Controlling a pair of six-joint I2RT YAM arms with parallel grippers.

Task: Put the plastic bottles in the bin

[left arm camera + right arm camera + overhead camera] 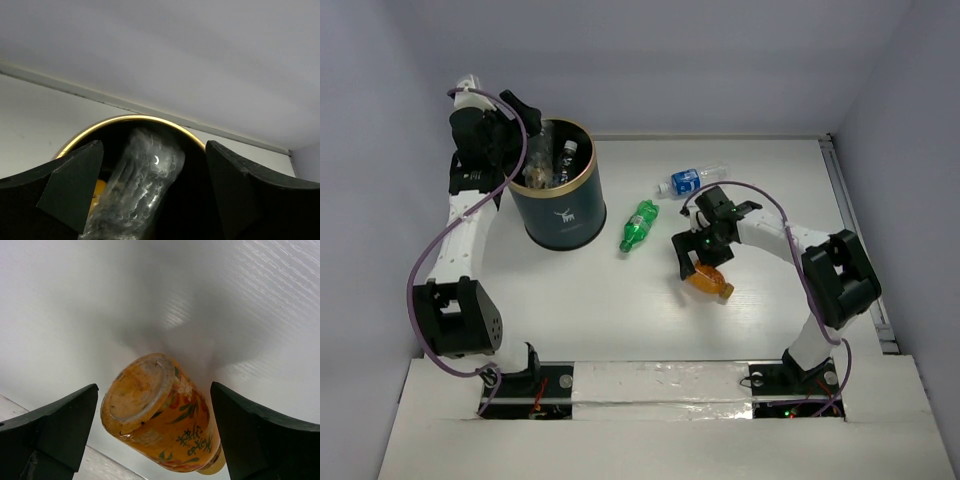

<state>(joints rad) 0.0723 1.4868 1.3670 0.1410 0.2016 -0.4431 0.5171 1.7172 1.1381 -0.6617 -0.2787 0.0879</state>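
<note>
Over the white desk: both claws stand apart, neither clamped on anything.

Top view: the left claw hangs at the rim of the dark teal-green cylindrical bin with a gold rim, which has bottles inside. A green plastic bottle and a clear plastic bottle with a blue label lie right of the bin. The right claw straddles an orange-filled plastic bottle. Left wrist view: the fingers are spread, with a crumpled clear plastic bottle between them over the bin's black interior. Right wrist view: the fingers stand wide either side of the orange bottle, touching neither side.
</note>
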